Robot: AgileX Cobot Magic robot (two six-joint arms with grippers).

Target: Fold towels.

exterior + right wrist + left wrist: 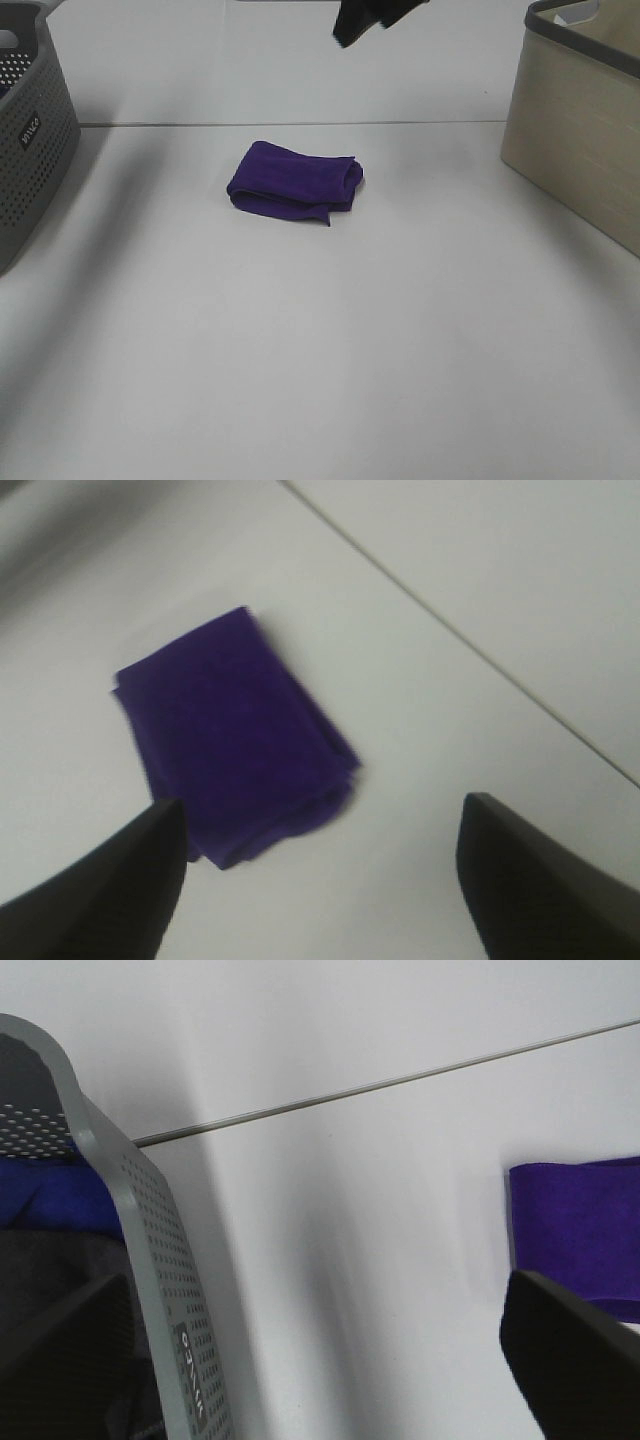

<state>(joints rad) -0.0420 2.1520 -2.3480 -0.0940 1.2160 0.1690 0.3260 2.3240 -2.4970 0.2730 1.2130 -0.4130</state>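
The deep purple towel (295, 182) lies folded into a small thick rectangle on the white table (320, 350), just in front of the table seam. It also shows in the right wrist view (235, 735) and at the edge of the left wrist view (580, 1225). My right gripper (370, 20) hangs high above and behind the towel, open and empty, with its dark fingers (100, 890) wide apart. My left gripper (320, 1380) is open and empty over the rim of the grey basket (150, 1260), apart from the towel. It is out of the exterior view.
The grey perforated basket (30, 130) stands at the far left with blue cloth (45, 1195) inside it. A beige basket (580, 130) stands at the far right. A seam (300, 123) crosses the table behind the towel.
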